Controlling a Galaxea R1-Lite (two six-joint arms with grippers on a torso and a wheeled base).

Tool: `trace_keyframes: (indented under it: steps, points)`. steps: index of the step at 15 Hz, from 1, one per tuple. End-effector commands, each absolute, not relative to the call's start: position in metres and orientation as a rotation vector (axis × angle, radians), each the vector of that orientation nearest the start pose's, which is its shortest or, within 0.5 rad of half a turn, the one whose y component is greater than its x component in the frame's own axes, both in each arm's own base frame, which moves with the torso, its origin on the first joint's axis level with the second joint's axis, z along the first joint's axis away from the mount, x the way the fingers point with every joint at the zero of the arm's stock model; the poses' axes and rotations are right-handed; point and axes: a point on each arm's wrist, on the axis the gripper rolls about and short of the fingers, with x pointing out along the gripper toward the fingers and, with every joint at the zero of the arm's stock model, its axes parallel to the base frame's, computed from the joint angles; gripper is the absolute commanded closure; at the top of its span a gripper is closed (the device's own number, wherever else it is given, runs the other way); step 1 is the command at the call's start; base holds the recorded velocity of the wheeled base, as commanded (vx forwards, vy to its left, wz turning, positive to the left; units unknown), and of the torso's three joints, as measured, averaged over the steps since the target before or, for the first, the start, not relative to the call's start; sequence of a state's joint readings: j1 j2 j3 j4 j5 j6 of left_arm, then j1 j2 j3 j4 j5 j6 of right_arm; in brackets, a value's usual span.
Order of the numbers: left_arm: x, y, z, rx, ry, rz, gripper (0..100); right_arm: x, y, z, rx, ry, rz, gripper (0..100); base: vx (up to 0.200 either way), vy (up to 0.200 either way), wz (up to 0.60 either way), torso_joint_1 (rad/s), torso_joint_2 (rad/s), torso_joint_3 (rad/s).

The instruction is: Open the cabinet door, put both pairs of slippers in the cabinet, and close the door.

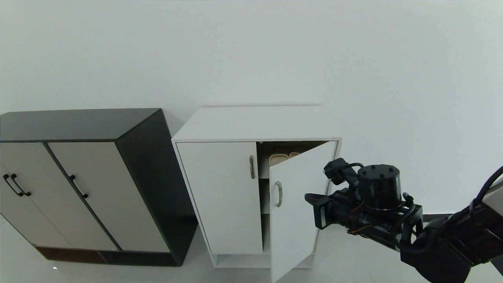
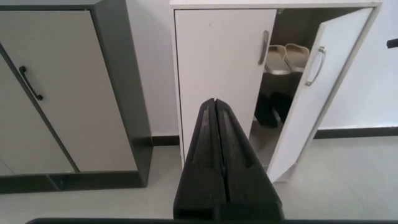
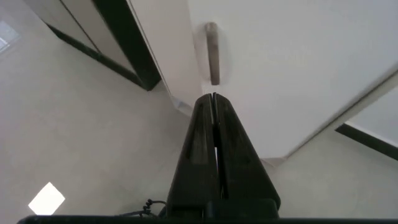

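The white cabinet (image 1: 251,124) stands against the wall with its left door (image 1: 220,192) shut and its right door (image 1: 298,212) partly open. A pale pair of slippers (image 2: 287,57) lies on the upper shelf, and a dark pair (image 2: 272,109) on the shelf below. My right gripper (image 1: 313,208) is shut and empty, held in front of the open door's outer face. Its tips (image 3: 214,99) are just short of the door's metal handle (image 3: 212,53). My left gripper (image 2: 215,109) is shut and empty, back from the cabinet and pointing at the left door.
A black cabinet (image 1: 145,169) with three grey doors stands close to the left of the white one. Pale bare floor (image 2: 336,180) lies in front of both. A plain white wall is behind.
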State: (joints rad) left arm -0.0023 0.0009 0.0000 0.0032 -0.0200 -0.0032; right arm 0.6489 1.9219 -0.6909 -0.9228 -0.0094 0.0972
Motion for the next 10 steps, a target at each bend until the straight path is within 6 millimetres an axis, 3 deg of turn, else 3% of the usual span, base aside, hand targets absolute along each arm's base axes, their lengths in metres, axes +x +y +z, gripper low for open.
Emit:
trace_keyframes:
  steps: [1,8,10]
  points:
    - [-0.0227,-0.0004,0.0752,-0.003,0.005,-0.023,100,0.2666,0.1951,0.1041,-0.012,0.348,0.605,100,0.200,0.000,0.00,-0.012,-0.01,0.007]
    - [-0.0227,-0.0004,0.0752,-0.003,0.005,-0.023,100,0.2712,0.1911,0.1001,-0.016,0.361,0.597,100,0.200,0.000,0.00,0.005,0.00,0.004]
    - [-0.0227,-0.0003,0.0752,-0.003,0.005,-0.021,100,0.2722,0.1919,0.1009,-0.017,0.356,0.600,100,0.000,0.000,0.00,0.000,0.00,0.000]
